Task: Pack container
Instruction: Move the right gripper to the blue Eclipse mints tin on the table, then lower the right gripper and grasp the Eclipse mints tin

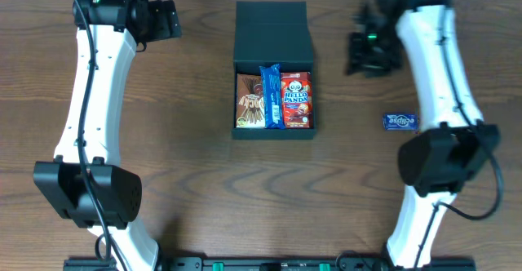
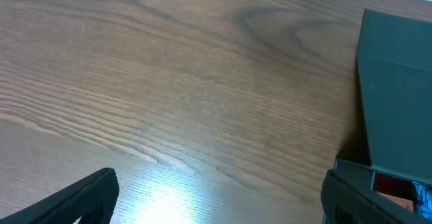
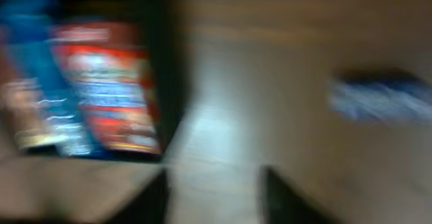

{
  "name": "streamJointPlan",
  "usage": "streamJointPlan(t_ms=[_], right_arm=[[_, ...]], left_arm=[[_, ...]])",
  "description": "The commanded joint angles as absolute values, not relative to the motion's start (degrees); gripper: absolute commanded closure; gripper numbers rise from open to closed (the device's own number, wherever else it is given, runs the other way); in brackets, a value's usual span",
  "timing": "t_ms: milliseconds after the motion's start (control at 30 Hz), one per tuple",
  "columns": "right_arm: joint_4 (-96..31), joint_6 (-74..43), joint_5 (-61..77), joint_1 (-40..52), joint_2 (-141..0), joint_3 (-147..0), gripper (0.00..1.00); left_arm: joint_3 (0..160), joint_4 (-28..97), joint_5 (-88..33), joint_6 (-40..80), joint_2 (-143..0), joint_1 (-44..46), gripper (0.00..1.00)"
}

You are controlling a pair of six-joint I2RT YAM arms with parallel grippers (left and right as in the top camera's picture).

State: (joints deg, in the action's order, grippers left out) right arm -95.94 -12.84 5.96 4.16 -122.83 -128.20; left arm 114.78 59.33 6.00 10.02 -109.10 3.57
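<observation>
**Standing open at mid-table: container holding three items, both grippers empty**

Container [image 1: 274, 135] sits at the centre of the table [image 1: 196, 148], squared to the table edges. Its lid [image 1: 274, 30] is folded back flat on the far side of the tray. The tray holds three items side by side:
- a brown packet [image 1: 249, 101] on the left;
- a narrow blue packet [image 1: 272, 96] in the middle;
- a red Hello Panda box [image 1: 296, 99] on the right.

A small blue pack [image 1: 400, 122] lies on the bare wood, well to the right of the container and close beside the right arm.

Left gripper [image 1: 167, 18] hangs over the far left of the table, well apart from the container. In its wrist view the fingers [image 2: 81, 198] are spread wide, with only wood grain between them. One edge of the lid [image 2: 398, 82] shows at the right.

Right gripper [image 1: 367, 46] hangs over the far right, near the lid but clear of it. Its wrist view is heavily blurred. Two dark fingers [image 3: 152, 197] can be made out with a gap of bare table between them, so the jaws are parted and hold nothing. The same view shows the box [image 3: 108, 89] and the small blue pack [image 3: 381, 96] as smears only.
</observation>
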Motion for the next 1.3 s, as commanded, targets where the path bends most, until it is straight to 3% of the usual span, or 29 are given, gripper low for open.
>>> streamJointPlan(t_ms=[0,100,267,400,467,567,700,1000,1267], right_arm=[[-97.3,-16.5,-9.2,2.0,-122.6,-127.5,0.28],[-97.3,-13.0,-10.6,0.4,-122.0,-127.0,0.13],[-97.3,-11.9,-10.2,-3.0,-117.4,-125.6,0.12],[-89.8,-9.3,-8.7,-6.6,-105.2,-108.2,0.07],[-83.5,-7.8,-8.0,-8.4,-99.2,-97.1,0.01],[-74.2,-5.0,-5.5,-10.5,-94.2,-83.6,0.01],[-67.5,-3.0,-5.5,-10.4,-95.0,-76.0,0.01],[-56.2,1.0,-5.3,-10.5,-104.1,-75.3,0.01],[-53.9,5.2,-3.5,-10.5,-109.8,-75.3,0.01]], left_arm=[[115.7,59.3,6.4,9.0,-109.4,3.4,0.03],[115.7,59.3,6.4,9.0,-109.4,3.4,0.03],[115.7,59.3,6.3,9.0,-109.4,3.4,0.03],[115.7,58.9,6.3,9.0,-109.4,3.4,0.03],[115.7,58.6,6.3,9.0,-109.4,3.4,0.03],[115.7,58.0,6.3,9.0,-109.4,3.4,0.03],[115.7,58.0,6.3,9.0,-109.4,3.4,0.03],[115.7,58.1,5.9,8.9,-109.4,3.4,0.03],[115.7,58.1,5.9,8.7,-109.4,3.4,0.03]])
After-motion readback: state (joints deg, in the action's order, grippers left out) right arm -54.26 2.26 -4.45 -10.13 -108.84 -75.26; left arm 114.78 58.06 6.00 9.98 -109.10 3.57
